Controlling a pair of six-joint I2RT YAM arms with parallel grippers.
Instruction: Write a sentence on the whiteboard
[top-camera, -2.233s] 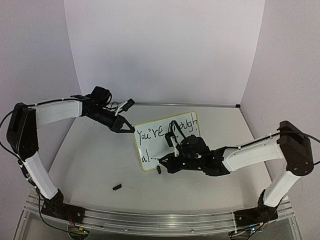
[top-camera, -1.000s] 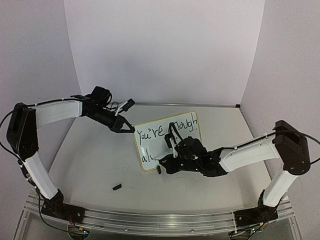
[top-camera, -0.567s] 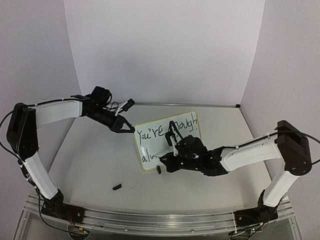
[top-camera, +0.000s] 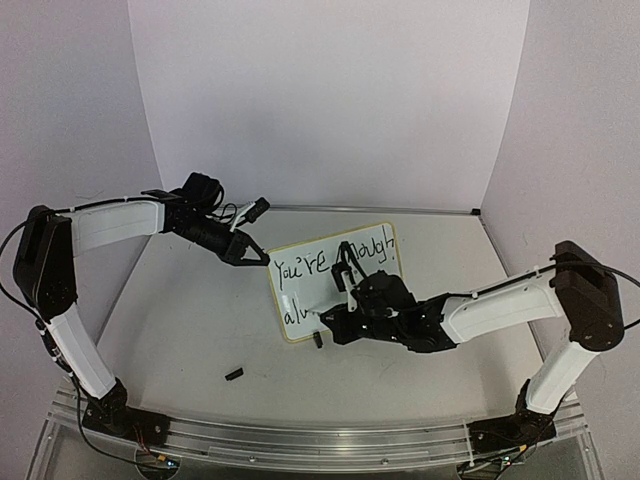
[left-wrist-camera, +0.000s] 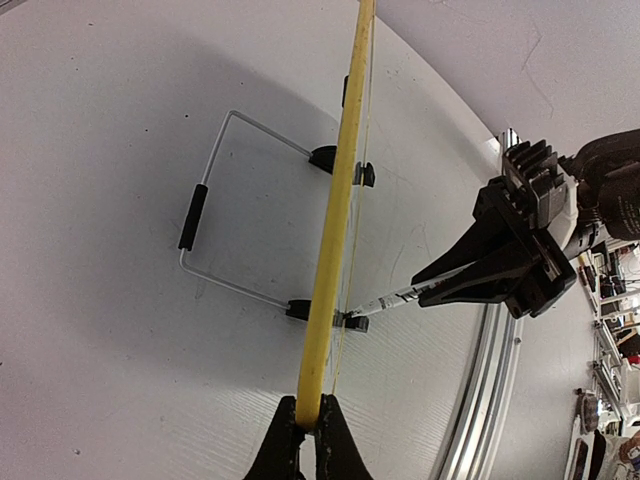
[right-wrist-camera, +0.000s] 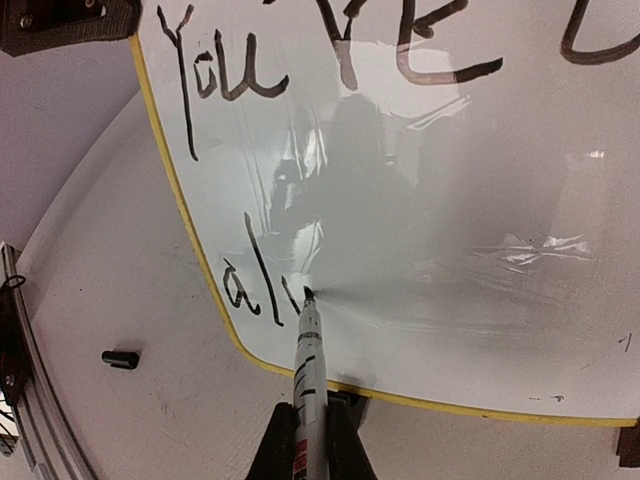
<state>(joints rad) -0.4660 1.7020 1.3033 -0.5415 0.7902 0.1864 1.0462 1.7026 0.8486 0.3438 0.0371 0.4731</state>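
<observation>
In the middle of the top view, a bit right of center: the whiteboard (top-camera: 300, 298), white with a thin yellow rim. Stands tilted up on the table (top-camera: 180, 320), with a thin wire stand (left-wrist-camera: 215, 190) behind it, at the center left of the left wrist view. On the board, the sentence (top-camera: 300, 267) in black: "You're enough" along the top line, and only "al" plus one more small stroke on the lower line, at the board's lower left. Same letters big in the right wrist view, "You" at the upper left and "al" at the lower left of center. Right at that last small stroke, the tip of the marker (right-wrist-camera: 307, 340), touching the white face. At the bottom middle of that view, the right gripper (right-wrist-camera: 308, 430), squeezed closed around the marker. At the bottom of the left wrist view, the left gripper (left-wrist-camera: 308, 420), pinched closed on the yellow rim, with the board seen from its edge as a yellow line running up the frame. In the top view, sits at the board's upper left corner. Lower left of the board in the top view, well apart from it, a small black piece (top-camera: 234, 374) lying flat on the table.
</observation>
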